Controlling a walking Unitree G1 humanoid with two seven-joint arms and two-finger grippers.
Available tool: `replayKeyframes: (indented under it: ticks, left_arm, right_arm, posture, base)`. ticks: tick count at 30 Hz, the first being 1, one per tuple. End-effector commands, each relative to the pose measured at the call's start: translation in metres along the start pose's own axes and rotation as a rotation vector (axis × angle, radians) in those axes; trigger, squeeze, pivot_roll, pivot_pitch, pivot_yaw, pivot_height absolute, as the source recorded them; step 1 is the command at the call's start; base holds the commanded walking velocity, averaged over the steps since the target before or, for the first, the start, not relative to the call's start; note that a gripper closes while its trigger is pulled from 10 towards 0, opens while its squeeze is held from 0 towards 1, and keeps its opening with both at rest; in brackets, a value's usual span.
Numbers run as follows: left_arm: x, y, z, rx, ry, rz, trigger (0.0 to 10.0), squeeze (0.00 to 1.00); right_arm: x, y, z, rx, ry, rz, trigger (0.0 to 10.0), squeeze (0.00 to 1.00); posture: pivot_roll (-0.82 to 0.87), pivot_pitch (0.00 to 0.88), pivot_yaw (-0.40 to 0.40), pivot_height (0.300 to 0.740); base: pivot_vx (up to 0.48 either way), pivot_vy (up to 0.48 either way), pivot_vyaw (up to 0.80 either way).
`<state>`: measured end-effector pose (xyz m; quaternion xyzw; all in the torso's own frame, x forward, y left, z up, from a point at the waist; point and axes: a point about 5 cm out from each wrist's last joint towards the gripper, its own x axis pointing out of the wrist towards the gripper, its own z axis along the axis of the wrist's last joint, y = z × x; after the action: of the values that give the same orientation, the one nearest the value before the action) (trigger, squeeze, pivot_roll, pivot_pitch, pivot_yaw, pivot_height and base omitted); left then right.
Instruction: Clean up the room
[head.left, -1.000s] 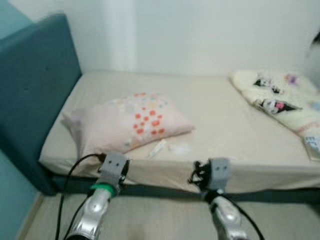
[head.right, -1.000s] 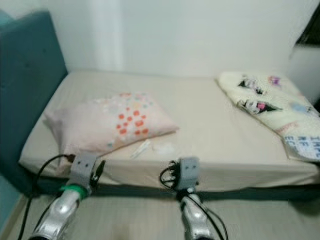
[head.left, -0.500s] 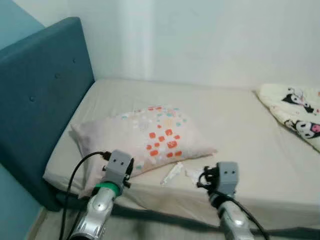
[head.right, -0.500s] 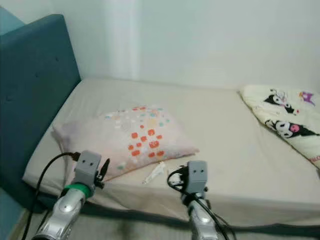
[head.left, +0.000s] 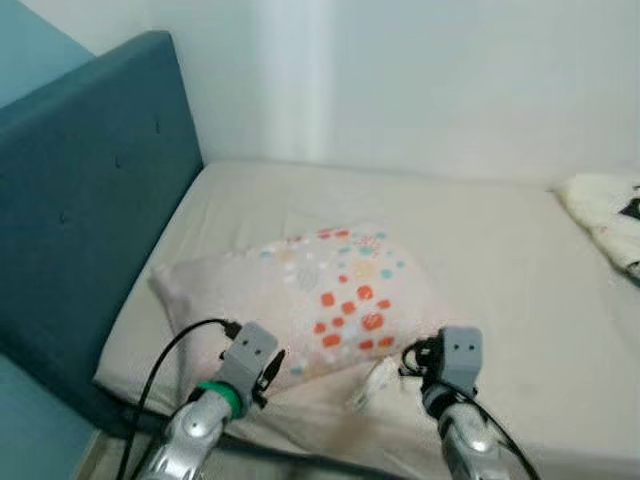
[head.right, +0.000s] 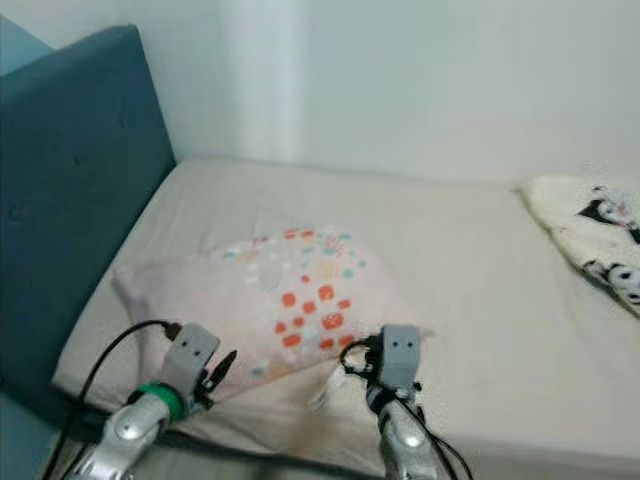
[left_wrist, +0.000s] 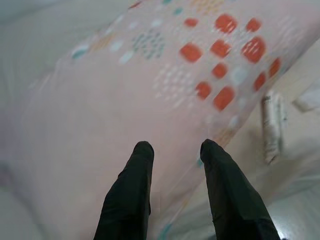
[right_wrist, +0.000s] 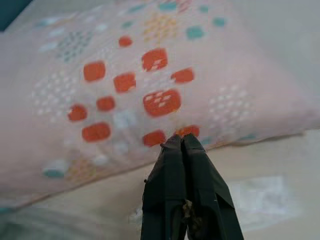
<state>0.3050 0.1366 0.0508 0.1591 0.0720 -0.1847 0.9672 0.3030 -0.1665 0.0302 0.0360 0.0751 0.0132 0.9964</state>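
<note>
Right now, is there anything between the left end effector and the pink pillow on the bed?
Nothing visible stands between them. The left end effector hangs open just over the pink pillow, near its front edge. A small white wrapper lies on the sheet beside the pillow, off to the side.

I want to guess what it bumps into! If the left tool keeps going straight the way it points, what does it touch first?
Most likely the pink pillow. The left tool is open and points right at the pillow's near edge. How far off the pillow is, I can't quite tell.
</note>
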Motion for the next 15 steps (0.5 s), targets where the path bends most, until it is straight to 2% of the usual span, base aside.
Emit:
replayKeyframes:
  ticks: [1,15]
  left_arm:
    - [-0.0024,-0.0030,-0.0050,-0.013,0.021,-0.006,10.0,0.00]
    - [0.0004,0.0040,0.0012,-0.013,0.011,0.019,10.0,0.00]
  right_arm:
    - [-0.0059,-0.0042,-0.0093,0.004,0.033,-0.023,10.0,0.00]
    - [-0.0073,-0.0073,-0.0120,0.007,0.046,-0.037,10.0,0.00]
  posture:
    - [-0.10,0.044,0.083,0.730]
    - [-0.11,0.035,0.090,0.670]
  base:
    - [0.000,0.000,0.00]
    - [0.000,0.000,0.00]
